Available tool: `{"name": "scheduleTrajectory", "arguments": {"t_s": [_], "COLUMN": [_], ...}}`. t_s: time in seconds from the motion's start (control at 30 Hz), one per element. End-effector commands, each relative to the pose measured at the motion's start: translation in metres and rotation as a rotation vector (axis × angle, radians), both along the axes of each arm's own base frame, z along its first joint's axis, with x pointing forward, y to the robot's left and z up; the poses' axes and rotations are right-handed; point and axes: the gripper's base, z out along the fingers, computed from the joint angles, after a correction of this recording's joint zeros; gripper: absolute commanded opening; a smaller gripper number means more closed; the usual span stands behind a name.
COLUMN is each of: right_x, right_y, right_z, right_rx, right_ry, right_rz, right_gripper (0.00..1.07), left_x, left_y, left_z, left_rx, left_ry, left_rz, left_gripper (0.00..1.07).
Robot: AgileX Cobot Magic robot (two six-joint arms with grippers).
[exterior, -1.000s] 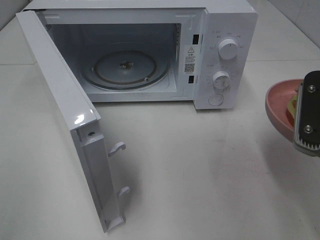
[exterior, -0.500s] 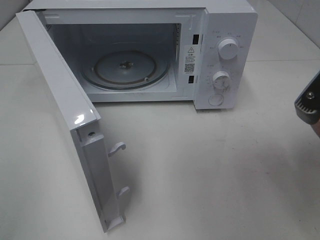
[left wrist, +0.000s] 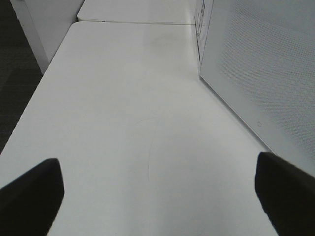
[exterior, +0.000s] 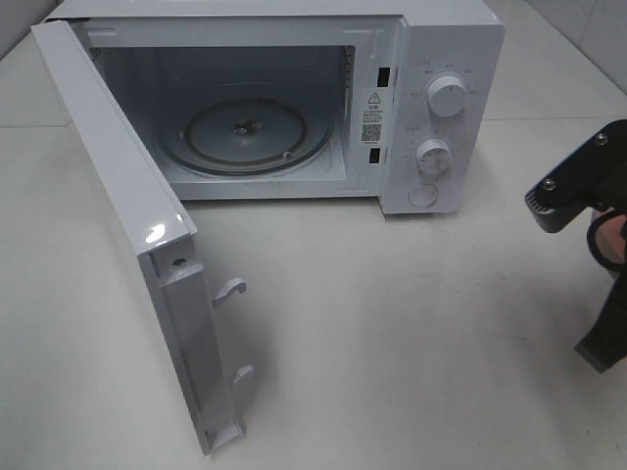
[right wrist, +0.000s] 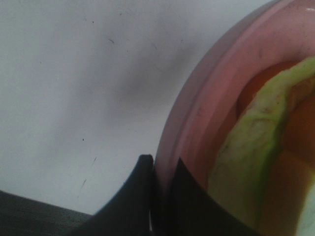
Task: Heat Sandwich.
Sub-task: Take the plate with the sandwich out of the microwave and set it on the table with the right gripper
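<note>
The sandwich shows in the right wrist view as pale green and reddish filling lying in the pink plate. My right gripper is shut on the plate's rim, one finger on each side of it. From above, the right gripper is tilted at the table's far right edge, to the right of the microwave. The plate is almost wholly hidden there. The microwave door stands wide open and the glass turntable is bare. My left gripper is open over bare table.
The open door swings out toward the table's front left, and its latch hooks stick out. The control knobs are on the microwave's right panel. White tabletop lies in front of the cavity.
The right gripper has turned from upright to slanted and dipped toward the right edge. The pink plate, plainly seen a second ago, is now almost out of the high view.
</note>
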Motion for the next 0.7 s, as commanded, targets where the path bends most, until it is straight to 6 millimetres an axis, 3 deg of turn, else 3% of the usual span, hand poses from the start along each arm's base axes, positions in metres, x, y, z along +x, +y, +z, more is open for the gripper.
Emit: {"name": "scheduleTrajectory", "arguments": {"t_s": [0.03, 0.7], "right_x": [0.012, 0.064], "right_y": [0.001, -0.037], "right_z": [-0.007, -0.058], "right_rx": [-0.037, 0.035], "right_ry": [-0.038, -0.053], "right_rz": [-0.016, -0.277], "right_gripper": [0.0, 0.0], "left_x": [-0.003, -0.003], "left_y": [-0.001, -0.001], "left_z": [0.0, 0.0], "left_rx": [-0.011, -0.011], "left_ry": [-0.029, -0.029], "left_rz": [-0.002, -0.002], "left_gripper": [1.01, 1.01]}}
